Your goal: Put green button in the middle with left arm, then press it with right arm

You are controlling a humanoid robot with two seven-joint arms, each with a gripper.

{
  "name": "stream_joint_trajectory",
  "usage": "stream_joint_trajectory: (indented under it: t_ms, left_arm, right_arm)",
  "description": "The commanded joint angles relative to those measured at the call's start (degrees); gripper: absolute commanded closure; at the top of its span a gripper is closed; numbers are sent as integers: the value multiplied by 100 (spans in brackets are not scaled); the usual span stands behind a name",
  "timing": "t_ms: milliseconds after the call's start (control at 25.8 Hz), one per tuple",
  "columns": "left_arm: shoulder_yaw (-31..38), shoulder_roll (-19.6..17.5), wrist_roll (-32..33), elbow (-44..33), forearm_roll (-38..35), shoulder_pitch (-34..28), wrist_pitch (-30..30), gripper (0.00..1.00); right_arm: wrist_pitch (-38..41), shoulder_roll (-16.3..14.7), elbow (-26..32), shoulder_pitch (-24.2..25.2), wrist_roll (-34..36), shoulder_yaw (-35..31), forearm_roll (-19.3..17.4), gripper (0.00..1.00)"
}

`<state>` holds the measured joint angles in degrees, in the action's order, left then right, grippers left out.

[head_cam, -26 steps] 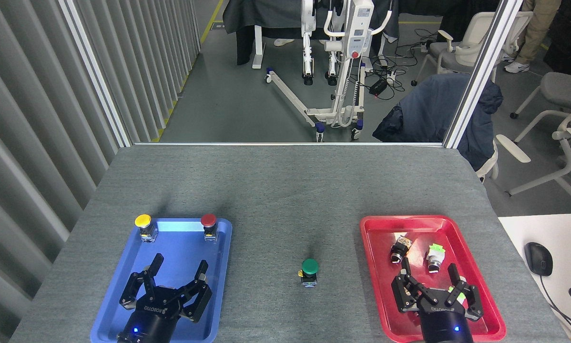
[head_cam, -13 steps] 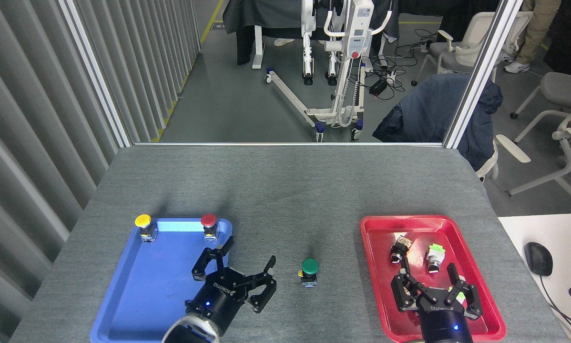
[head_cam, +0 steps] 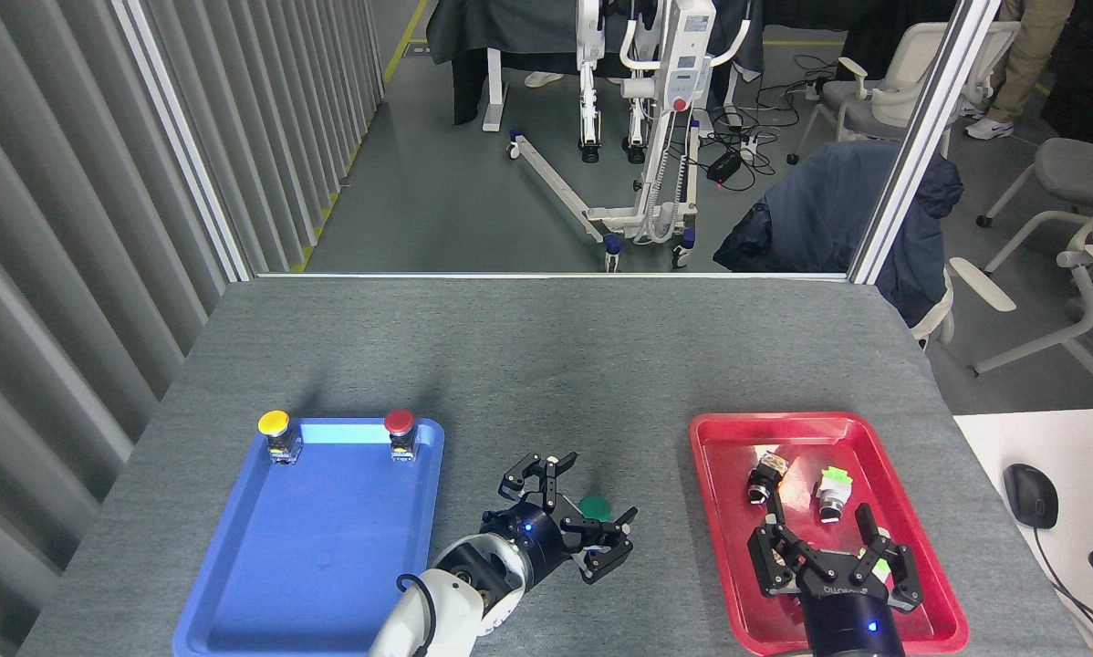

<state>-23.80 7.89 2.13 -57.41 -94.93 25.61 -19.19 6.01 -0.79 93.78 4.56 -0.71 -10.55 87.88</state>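
**Reaching around the green button on the bare felt**

Starting at the left, the blue tray [head_cam: 236, 566] carries a yellow-capped button [head_cam: 275, 425] at its eleven o'clock corner and a red-capped button [head_cam: 400, 424] at its one o'clock corner; neither belongs to the task.

Just right of that tray, the left gripper [head_cam: 576, 517] lies low over the grey tabletop [head_cam: 546, 365], its fingers spread wide, one pair at about ten o'clock of the green button [head_cam: 593, 506] and another finger at about four o'clock. Only the dark-green cap shows between them; the base is hidden, so whether any finger touches it cannot be told. The button stands on the open felt between the two trays, near the front edge.

By my reading, the first step is in hand: the left arm is bracketing the button for a grasp or a nudge. The button already looks roughly central, so the next move calls for a gentle close and a small correction at most, keeping the button upright, then a clean withdrawal so the cap is free.

At the right, the right gripper [head_cam: 834, 570] hovers over the red tray [head_cam: 720, 511], fingers open and empty, two small switch parts lying beyond it at twelve o'clock. Pressing would call for it to travel towards nine o'clock.

Pale lettering shows on the right gripper's palm, too small here to read surely.
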Motion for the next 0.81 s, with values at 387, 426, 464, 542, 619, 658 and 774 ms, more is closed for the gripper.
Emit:
stream_joint_trajectory:
  t_ms: [387, 426, 464, 542, 619, 658, 774]
  left_arm:
    - [2388, -630, -881, -3285, 950, -2376, -586, 2]
    - [2661, -630, -960, -3549, 1020, -2658, -674, 2]
    - [2881, -630, -1013, -3725, 1064, -2877, -744, 2]
    - [3057, -613, -1031, -3848, 1064, -3097, -762, 2]
    - [3101, -578, -1031, -3866, 1055, -3115, -709, 2]
    - [3110, -569, -1031, -3866, 1055, -3115, -700, 2]
    - [3118, -560, -1022, -3866, 1055, -3097, -516, 2]
  right_arm:
    - [40, 9, -9, 1, 1, 0, 1, 1]
    - [40, 18, -9, 1, 1, 0, 1, 1]
    - [40, 18, -17, -8, 1, 0, 1, 1]
    - [40, 18, -9, -8, 1, 0, 1, 1]
    - [40, 18, -18, -8, 1, 0, 1, 1]
    - [40, 18, -9, -8, 1, 0, 1, 1]
    - [40, 18, -18, -8, 1, 0, 1, 1]
